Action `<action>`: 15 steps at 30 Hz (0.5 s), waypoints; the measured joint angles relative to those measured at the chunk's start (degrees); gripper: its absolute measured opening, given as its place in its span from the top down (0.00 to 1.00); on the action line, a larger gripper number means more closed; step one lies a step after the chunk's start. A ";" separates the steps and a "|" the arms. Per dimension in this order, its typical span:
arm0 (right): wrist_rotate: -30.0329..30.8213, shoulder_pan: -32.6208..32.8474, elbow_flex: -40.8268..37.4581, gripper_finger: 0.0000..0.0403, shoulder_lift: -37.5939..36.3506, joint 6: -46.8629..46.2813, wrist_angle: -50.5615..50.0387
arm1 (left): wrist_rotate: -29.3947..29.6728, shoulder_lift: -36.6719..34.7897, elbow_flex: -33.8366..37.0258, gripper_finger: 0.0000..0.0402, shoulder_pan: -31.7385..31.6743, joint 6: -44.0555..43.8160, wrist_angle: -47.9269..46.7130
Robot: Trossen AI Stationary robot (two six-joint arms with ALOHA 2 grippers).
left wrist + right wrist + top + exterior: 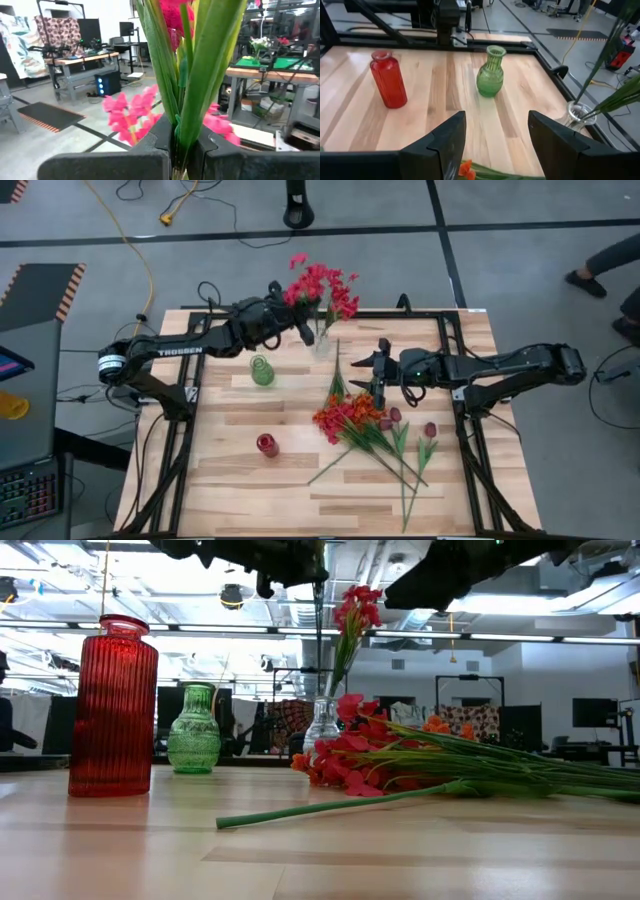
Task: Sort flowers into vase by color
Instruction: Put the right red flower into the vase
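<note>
Pink-red flowers [130, 112] clenched in left end effector [175, 150], seen by wrist and from above; right end effector [495, 135] released.

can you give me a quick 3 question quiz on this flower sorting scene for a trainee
1. True or false: the left gripper is shut on the pink spray standing in the clear vase.
2. Which vase stands nearest the clear one? A) red vase B) green vase
3. Fill in: the right gripper hovers with jaws ____ over the flowers lying on the table.

Key: 1 true; 2 B; 3 open
</note>
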State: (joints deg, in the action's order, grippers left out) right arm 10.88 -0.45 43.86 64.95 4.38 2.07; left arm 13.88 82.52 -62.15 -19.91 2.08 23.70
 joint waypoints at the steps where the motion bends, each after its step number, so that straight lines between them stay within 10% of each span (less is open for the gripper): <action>1: -0.01 0.00 0.00 0.40 0.16 0.02 -0.11 | -0.26 0.00 0.00 0.98 -0.58 -0.42 0.00; 15: -0.08 0.00 0.00 0.41 0.35 0.11 0.04 | -3.08 0.04 2.01 0.98 -4.56 -6.13 2.05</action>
State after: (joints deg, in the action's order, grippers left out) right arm 10.81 -0.45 43.86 65.30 4.49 2.11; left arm 10.80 82.56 -60.14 -24.47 -4.05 25.75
